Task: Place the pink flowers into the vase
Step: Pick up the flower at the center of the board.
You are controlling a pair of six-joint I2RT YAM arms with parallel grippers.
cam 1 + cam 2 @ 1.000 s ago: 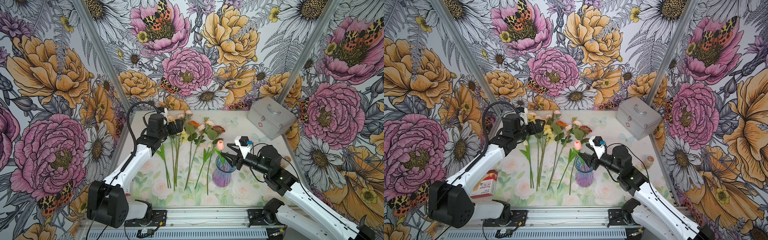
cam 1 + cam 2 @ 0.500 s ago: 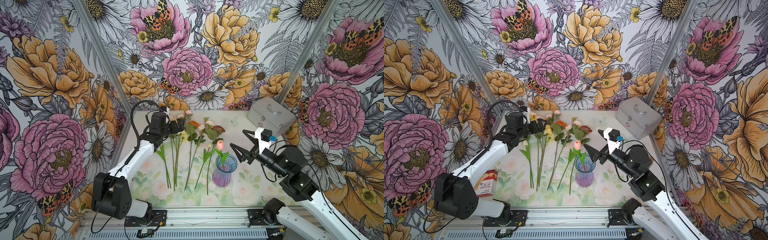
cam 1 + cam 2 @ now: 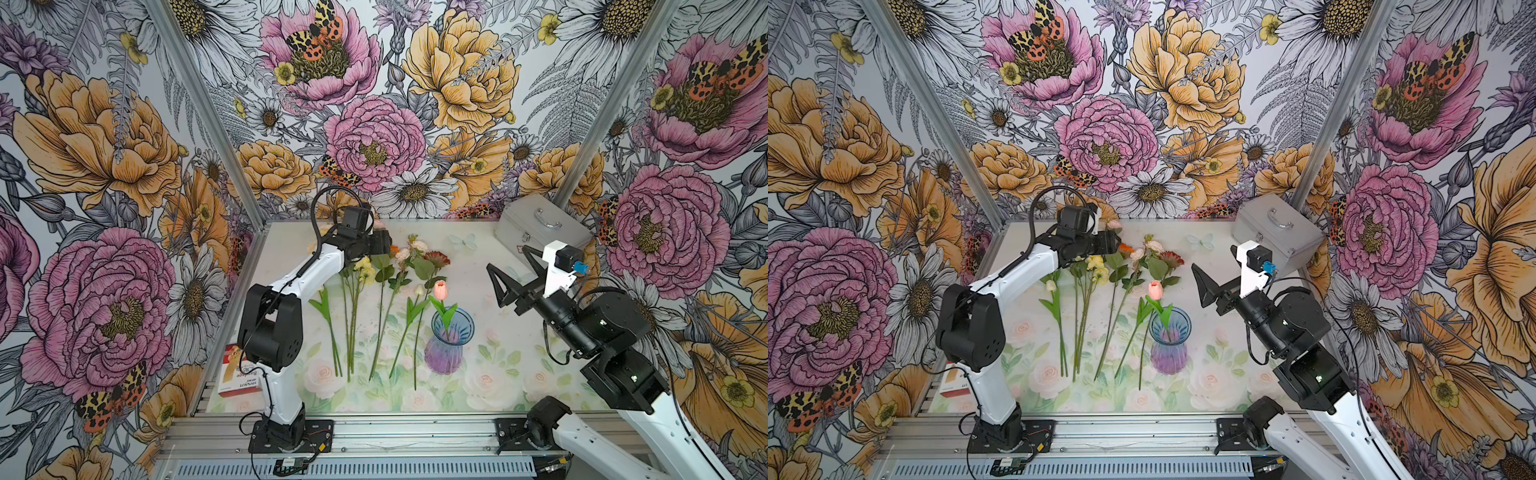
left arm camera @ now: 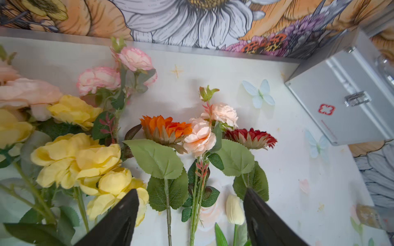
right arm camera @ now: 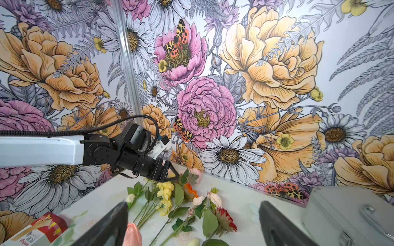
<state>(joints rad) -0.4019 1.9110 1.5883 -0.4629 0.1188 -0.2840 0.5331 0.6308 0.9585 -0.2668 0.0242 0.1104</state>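
Note:
The vase (image 3: 446,353) (image 3: 1169,351), blue rim over a purple body, stands upright near the table's middle. One of the pink flowers, a salmon tulip (image 3: 440,289) (image 3: 1154,289) (image 5: 133,235), stands in it. A pale peach-pink spray (image 4: 200,136) (image 3: 417,246) lies flat among the other stems, and a pink-edged spray (image 4: 98,78) lies nearer the back wall. My left gripper (image 4: 190,204) (image 3: 380,245) hovers low over the flower heads, open, with yellow flowers, leaves and stems lying below its fingers. My right gripper (image 3: 509,270) (image 5: 195,213) hangs open and empty in the air to the right of the vase.
Yellow flower clusters (image 4: 74,157) (image 3: 363,270), an orange daisy (image 4: 166,127), a dark red daisy (image 4: 251,138) and a cream tulip (image 4: 234,209) lie with the sprays. A silver case (image 3: 540,226) stands at the back right. A red and white box (image 3: 239,374) lies front left.
My right gripper has opened, let go of the tulip and drawn back up and to the right, away from the vase. The tulip stays in the vase. The left arm swung well to the right.

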